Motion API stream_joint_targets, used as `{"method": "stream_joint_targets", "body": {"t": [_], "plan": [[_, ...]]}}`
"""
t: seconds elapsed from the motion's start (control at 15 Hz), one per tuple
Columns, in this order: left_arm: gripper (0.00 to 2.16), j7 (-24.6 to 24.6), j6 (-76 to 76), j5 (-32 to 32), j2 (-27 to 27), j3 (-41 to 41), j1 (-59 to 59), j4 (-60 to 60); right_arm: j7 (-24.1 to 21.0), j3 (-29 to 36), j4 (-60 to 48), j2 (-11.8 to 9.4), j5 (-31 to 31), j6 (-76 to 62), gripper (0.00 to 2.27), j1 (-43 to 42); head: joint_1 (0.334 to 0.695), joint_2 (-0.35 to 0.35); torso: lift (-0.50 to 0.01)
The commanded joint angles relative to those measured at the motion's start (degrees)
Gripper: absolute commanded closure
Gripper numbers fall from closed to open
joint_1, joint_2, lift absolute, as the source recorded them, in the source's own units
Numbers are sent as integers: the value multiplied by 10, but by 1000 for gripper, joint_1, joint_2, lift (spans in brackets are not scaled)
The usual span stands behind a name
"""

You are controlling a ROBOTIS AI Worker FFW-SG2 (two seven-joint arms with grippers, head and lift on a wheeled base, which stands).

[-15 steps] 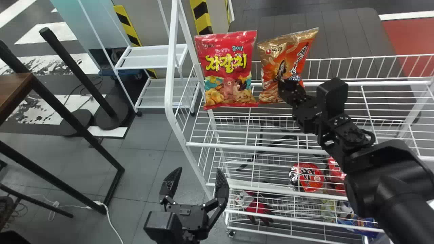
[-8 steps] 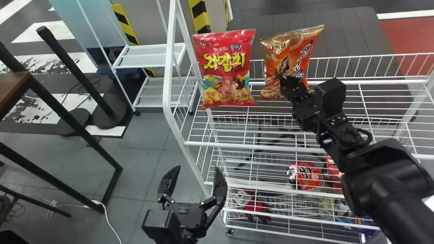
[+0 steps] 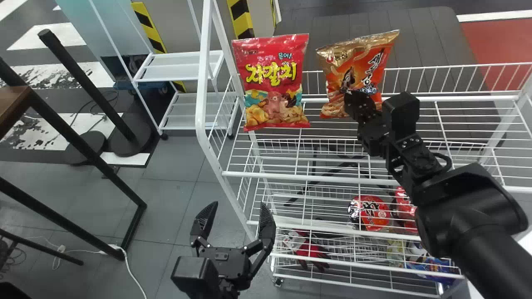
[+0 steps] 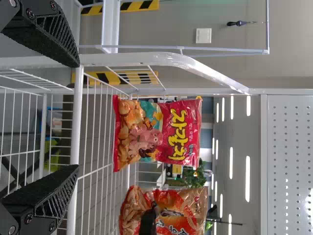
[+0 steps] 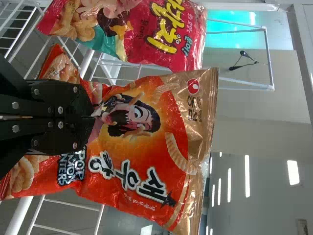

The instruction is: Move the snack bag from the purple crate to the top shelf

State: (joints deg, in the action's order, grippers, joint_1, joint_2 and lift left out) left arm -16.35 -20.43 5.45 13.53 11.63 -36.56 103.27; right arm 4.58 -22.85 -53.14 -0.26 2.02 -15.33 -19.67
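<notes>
Right tool [image 3: 352, 99]: fingers closed together, pinching the front film of the orange snack bag [image 3: 362, 70]. Bag directly ahead of the fingertips, top edge tilted, at the top shelf [image 3: 291, 177]; whether its base bears on the wires, cannot tell. Left tool [image 3: 237, 204]: fingers spread wide, nothing between them; located left of the right tool and nearer the camera, outside the rack's end.

Red snack bag [image 3: 272, 83]: upright, left of the right tool. Surface: white wire. Below the right tool, on a lower level, a round red pack [image 3: 374, 212]. Room: grey floor [image 3: 166, 191]; white trolley [image 3: 178, 66] beyond the left tool.

Labels: orange bag, gold top, round red emblem, outlined white characters; red bag, large yellow characters, pink cartoon figure.
</notes>
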Motion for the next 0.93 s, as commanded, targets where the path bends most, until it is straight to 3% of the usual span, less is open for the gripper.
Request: {"method": "stream_joint_targets", "body": {"t": [0.0, 0.07, 0.2, 0.33, 0.87], "plan": [[73, 0, 0, -1, 0, 1, 0, 0, 1, -4, 1, 3, 0, 0, 1109, 0, 695, 214, 1], [73, 0, 0, -1, 0, 1, 0, 0, 1, -4, 1, 3, 0, 2, 917, 0, 695, 215, 1], [73, 0, 0, -1, 0, 1, 0, 0, 3, -7, 0, 3, 3, 5, 886, 1, 695, 216, 1], [73, 0, 0, -2, 0, 1, 1, 0, 5, -12, 0, 3, 6, 5, 508, 1, 695, 219, 1], [73, 0, 0, -4, -2, 2, 2, -4, 7, -14, -3, 3, 15, -7, 353, 8, 695, 226, 1]]}}
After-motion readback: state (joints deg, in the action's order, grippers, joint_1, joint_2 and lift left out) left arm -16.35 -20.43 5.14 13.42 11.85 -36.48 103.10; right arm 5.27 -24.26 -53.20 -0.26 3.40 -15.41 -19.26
